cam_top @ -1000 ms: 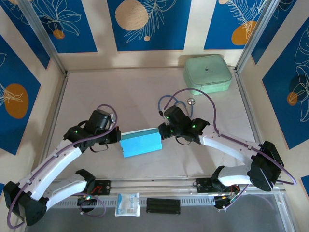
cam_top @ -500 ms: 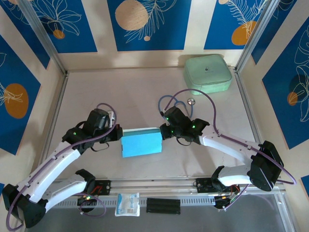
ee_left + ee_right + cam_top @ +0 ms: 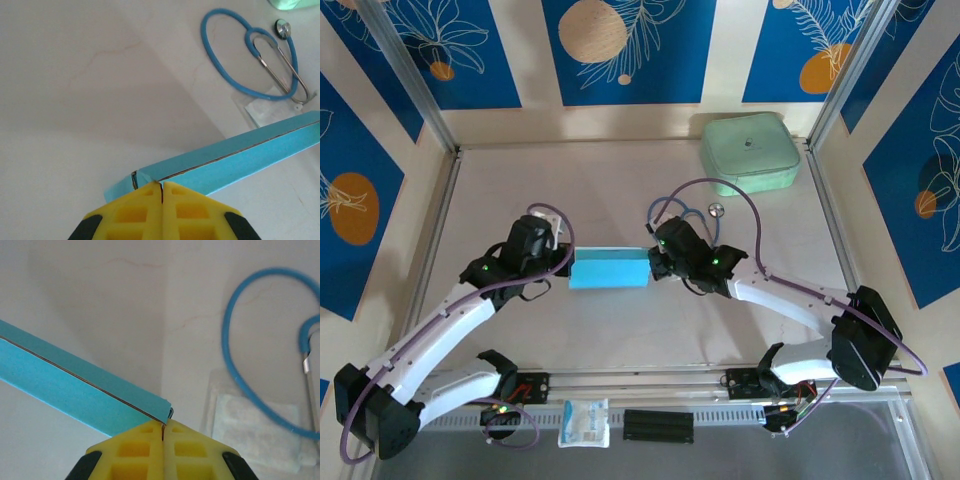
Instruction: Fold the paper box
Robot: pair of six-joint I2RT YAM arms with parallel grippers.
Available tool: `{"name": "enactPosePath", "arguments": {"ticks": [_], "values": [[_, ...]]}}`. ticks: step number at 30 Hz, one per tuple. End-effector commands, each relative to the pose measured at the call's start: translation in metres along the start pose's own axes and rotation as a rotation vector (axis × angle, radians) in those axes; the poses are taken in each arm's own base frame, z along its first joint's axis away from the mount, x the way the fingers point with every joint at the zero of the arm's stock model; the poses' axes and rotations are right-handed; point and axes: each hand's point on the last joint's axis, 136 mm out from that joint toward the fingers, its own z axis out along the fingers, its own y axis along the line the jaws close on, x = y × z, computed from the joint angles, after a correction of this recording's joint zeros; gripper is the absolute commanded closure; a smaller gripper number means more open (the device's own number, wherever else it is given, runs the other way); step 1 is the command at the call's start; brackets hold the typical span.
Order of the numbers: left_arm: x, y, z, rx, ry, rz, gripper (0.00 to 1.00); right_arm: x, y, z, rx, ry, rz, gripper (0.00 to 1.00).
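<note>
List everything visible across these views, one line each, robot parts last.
paper box: one, sky blue, mid-table, held between both hands
case: one, mint green, far right corner of the table
stethoscope: one, blue tubing with metal chestpiece, between box and case
clear packet: one, transparent with white contents, under the stethoscope tubing
small packet: one, white and blue, on the near rail
black block: one, black, near rail beside the small packet
table: one, pale beige
left hand: one, yellow fingers, shut on the box's left end
right hand: one, yellow fingers, shut on its right end
</note>
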Motion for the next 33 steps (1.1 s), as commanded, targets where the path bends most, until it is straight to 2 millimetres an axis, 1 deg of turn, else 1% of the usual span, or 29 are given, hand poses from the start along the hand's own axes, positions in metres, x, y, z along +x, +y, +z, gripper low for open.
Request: {"name": "enactPosePath", "arguments": {"ticks": [1, 3, 5, 9, 14, 17, 26, 33], "values": [[-0.026, -0.022, 0.000, 0.092, -0.114, 0.091, 1.00, -0.066, 0.034, -0.016, -0.110, -0.241, -0.067, 1.00], [-0.026, -0.021, 0.002, 0.090, -0.130, 0.104, 1.00, -0.070, 0.035, -0.016, -0.107, -0.266, -0.084, 1.00], [-0.023, -0.017, 0.008, 0.077, -0.129, 0.105, 1.00, -0.070, 0.034, -0.013, -0.101, -0.272, -0.092, 1.00], [-0.013, -0.007, 0.021, 0.024, -0.093, 0.115, 1.00, -0.059, 0.028, 0.000, -0.090, -0.225, -0.081, 1.00], [-0.009, 0.004, 0.031, -0.032, -0.065, 0.126, 1.00, -0.048, 0.026, 0.013, -0.114, -0.167, -0.047, 1.00], [-0.010, 0.005, 0.033, -0.040, -0.053, 0.118, 1.00, -0.043, 0.020, 0.021, -0.109, -0.109, -0.014, 1.00], [-0.022, 0.011, 0.041, -0.058, -0.055, 0.095, 1.00, -0.044, 0.015, 0.033, -0.129, -0.062, 0.025, 1.00], [-0.021, 0.022, 0.050, -0.072, -0.021, 0.064, 1.00, -0.043, 0.013, 0.039, -0.147, -0.039, 0.044, 1.00]]}}
